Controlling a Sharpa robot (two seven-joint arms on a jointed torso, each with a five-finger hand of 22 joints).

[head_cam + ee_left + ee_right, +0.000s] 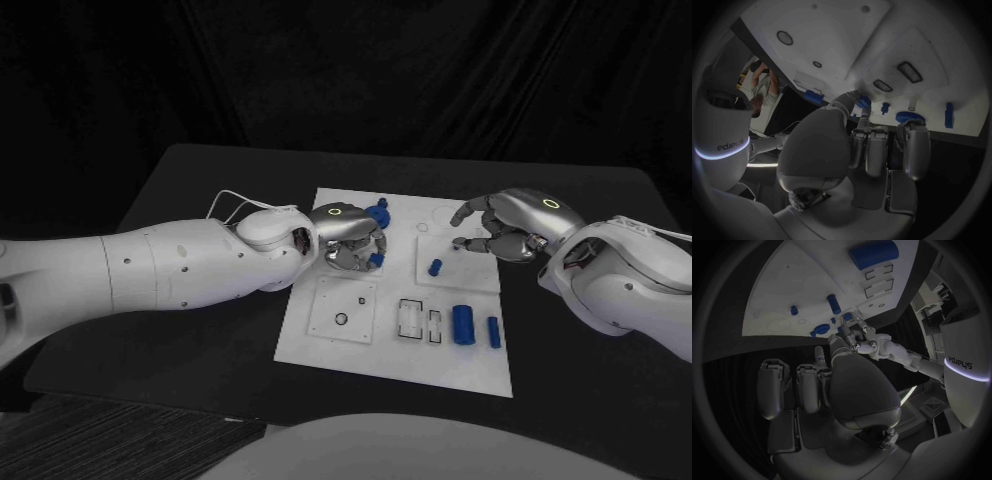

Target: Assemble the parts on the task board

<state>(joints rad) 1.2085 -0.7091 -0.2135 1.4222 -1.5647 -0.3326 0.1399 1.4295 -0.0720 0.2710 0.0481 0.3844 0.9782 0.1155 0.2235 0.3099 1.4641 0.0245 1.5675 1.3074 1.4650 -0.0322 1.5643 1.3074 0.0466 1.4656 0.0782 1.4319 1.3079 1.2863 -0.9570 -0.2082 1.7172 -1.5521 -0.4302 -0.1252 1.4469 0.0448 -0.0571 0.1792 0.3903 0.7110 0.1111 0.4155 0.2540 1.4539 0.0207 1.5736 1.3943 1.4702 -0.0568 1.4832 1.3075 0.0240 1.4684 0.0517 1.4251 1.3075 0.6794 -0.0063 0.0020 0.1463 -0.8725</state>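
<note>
The white task board (pixel 353 345) lies in the middle of the black table. My left hand (pixel 346 240) hovers over its far left part with the fingers curled. Thumb and finger appear to pinch a small blue part (pixel 864 102) just above the board. A blue gear-like part (pixel 378 214) stands right beside that hand. My right hand (pixel 505 225) hangs over the board's far right edge, fingers apart and holding nothing. A short blue peg (pixel 436 267) stands between the two hands. A thick blue cylinder (pixel 463 323) and a thinner one (pixel 493 332) lie near the board's near right corner.
Two rectangular slots (pixel 423 320) are cut into the board beside the cylinders, and a small ring (pixel 340 320) marks its near left panel. Bare black table (pixel 577 370) surrounds the board on all sides.
</note>
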